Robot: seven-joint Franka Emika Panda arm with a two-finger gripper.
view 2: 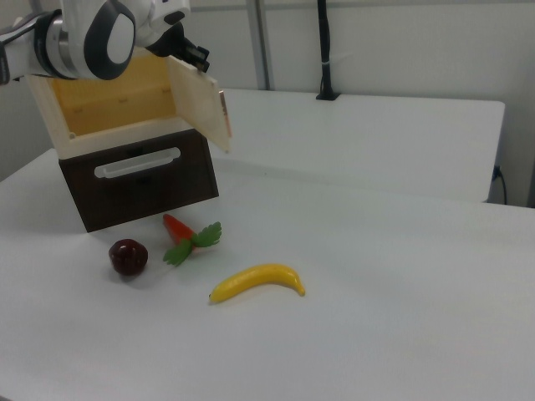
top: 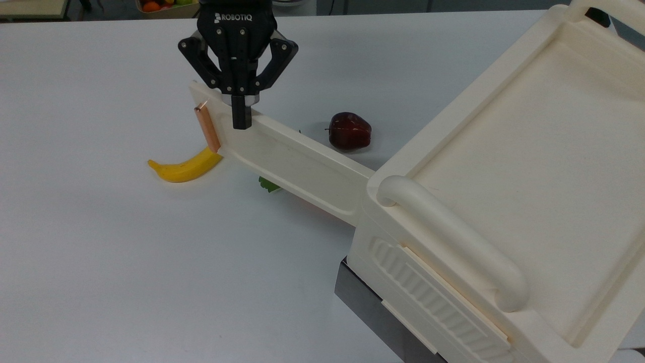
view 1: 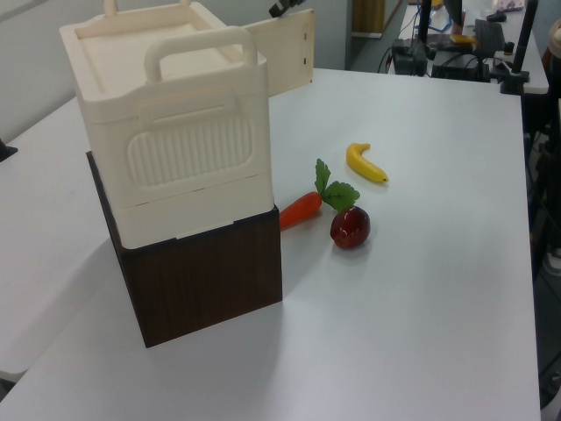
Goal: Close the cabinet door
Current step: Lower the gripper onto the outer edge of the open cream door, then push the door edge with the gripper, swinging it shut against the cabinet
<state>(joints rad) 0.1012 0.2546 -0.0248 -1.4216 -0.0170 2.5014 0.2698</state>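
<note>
The cream cabinet (top: 509, 166) stands at the top view's right, and its cabinet door (top: 292, 164) swings wide open toward the top view's left. A copper bar handle (top: 207, 128) sits at the door's free end. My black gripper (top: 242, 123) hangs over the door's top edge just right of that handle, fingers shut, the tip at the door's edge. In the left view the cabinet door (view 1: 285, 53) juts out behind the cabinet (view 1: 166, 132), with the gripper (view 1: 280, 9) at its top. The right view shows the cabinet door (view 2: 201, 104) open and the arm (view 2: 92, 33) above the cabinet (view 2: 109, 109).
On the white table (top: 126, 262) a banana (top: 184, 168) lies below the door's free end. A dark red apple (top: 349, 131) sits behind the door. A carrot (view 1: 301, 209) with green leaves lies beside the cabinet's dark base (view 1: 206, 281).
</note>
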